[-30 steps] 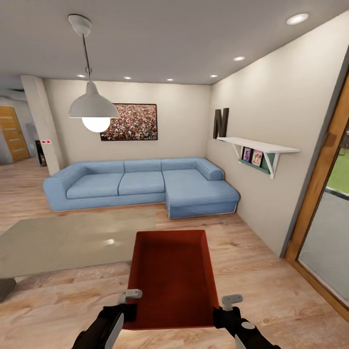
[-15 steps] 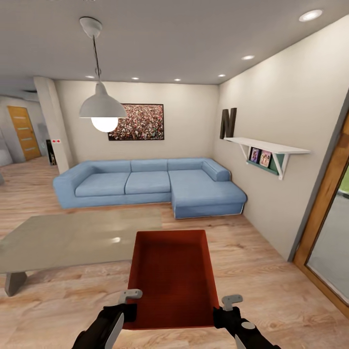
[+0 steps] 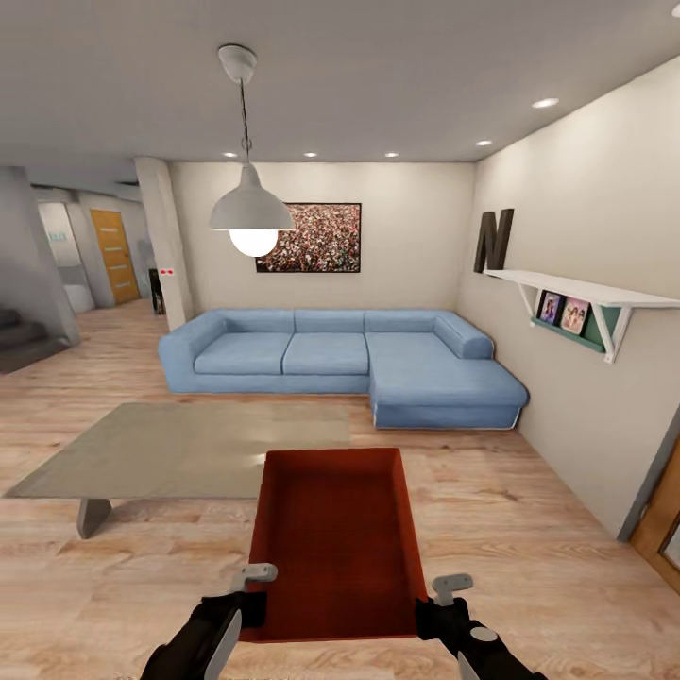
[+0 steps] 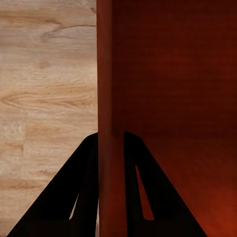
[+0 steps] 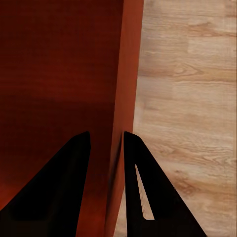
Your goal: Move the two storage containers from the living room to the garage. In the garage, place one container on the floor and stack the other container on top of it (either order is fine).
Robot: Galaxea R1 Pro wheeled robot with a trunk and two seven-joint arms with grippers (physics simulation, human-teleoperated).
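A rust-red open-top storage container [image 3: 335,538] hangs in front of me above the light wood plank floor of the living room [image 3: 529,529]. My left gripper [image 3: 253,595] is shut on its left wall near the front corner. My right gripper [image 3: 436,604] is shut on its right wall. In the left wrist view the black fingers [image 4: 81,192] straddle the container's wall [image 4: 109,98]. The right wrist view shows the fingers [image 5: 140,192] pinching the container's wall [image 5: 126,89], one inside and one outside. The container is empty.
A low grey coffee table [image 3: 189,449] stands ahead on the left. Behind it is the pale blue sectional sofa [image 3: 349,364]. A pendant lamp [image 3: 250,212] hangs overhead. A wall shelf [image 3: 586,297] juts from the right wall. A hallway with a wooden door [image 3: 115,255] opens at far left.
The whole view has swung left, so the sofa, lamp and shelf have slid right in the picture and more of the hallway has come into sight. The container and both grippers keep the same place before me.
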